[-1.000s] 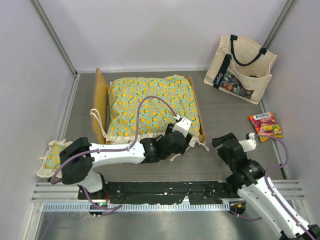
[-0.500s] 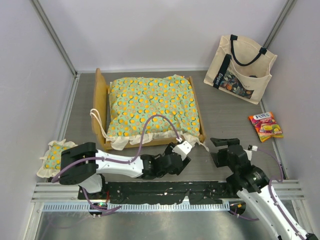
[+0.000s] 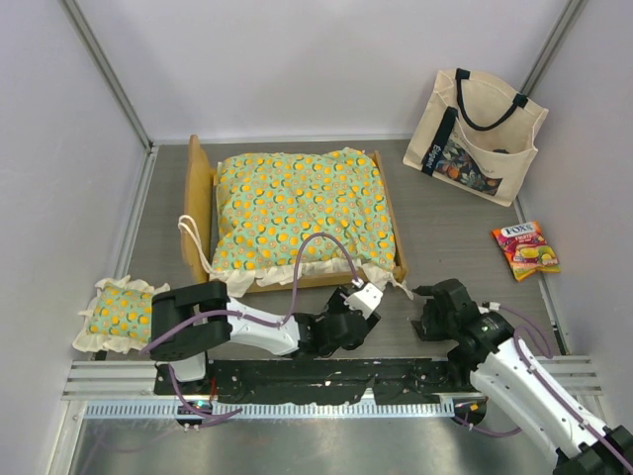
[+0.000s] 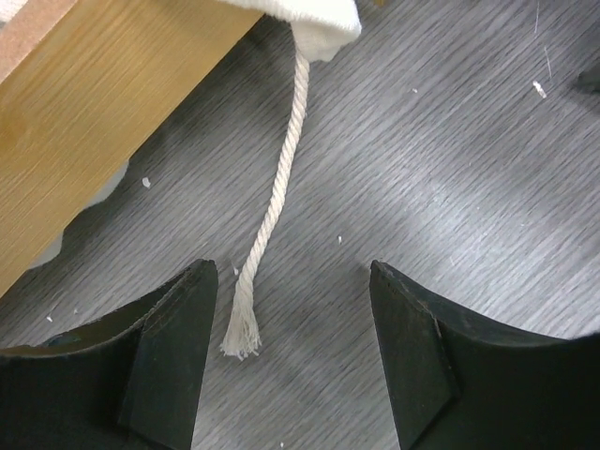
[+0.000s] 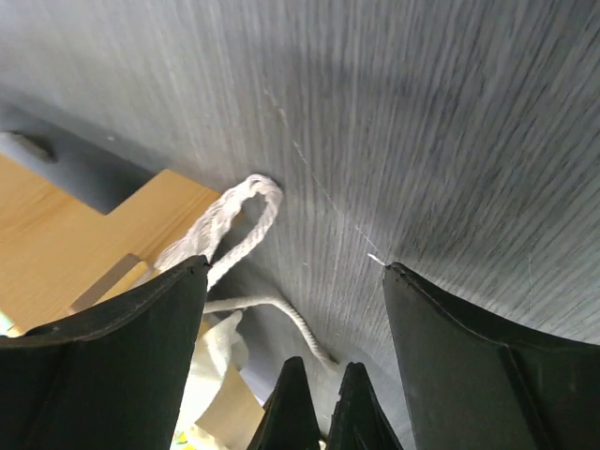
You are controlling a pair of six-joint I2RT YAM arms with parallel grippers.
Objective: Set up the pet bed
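Two grippers hang low over the grey surface (image 3: 455, 228), at the bottom middle of the overhead view, and both are released with nothing in them. The left gripper (image 4: 291, 314) has its fingers spread either side of the frayed end of a cream tie cord (image 4: 278, 187). The cord end lies flat on the surface, nearer one finger but not pinched. It runs up to the white ruffle at the corner of the wooden frame (image 4: 84, 131). The right gripper (image 5: 295, 300), fully spread, faces that same corner, where a looped cord (image 5: 239, 220) rests against the wood.

Seen from above, the pet bed (image 3: 203, 198) sits left of centre with its headboard toward the left. Its green orange-print cushion (image 3: 302, 203) fills the frame. A small matching pillow (image 3: 121, 312) lies at the lower left. A tote bag (image 3: 480, 134) leans at the upper right, with a candy packet (image 3: 526, 249) just below it.
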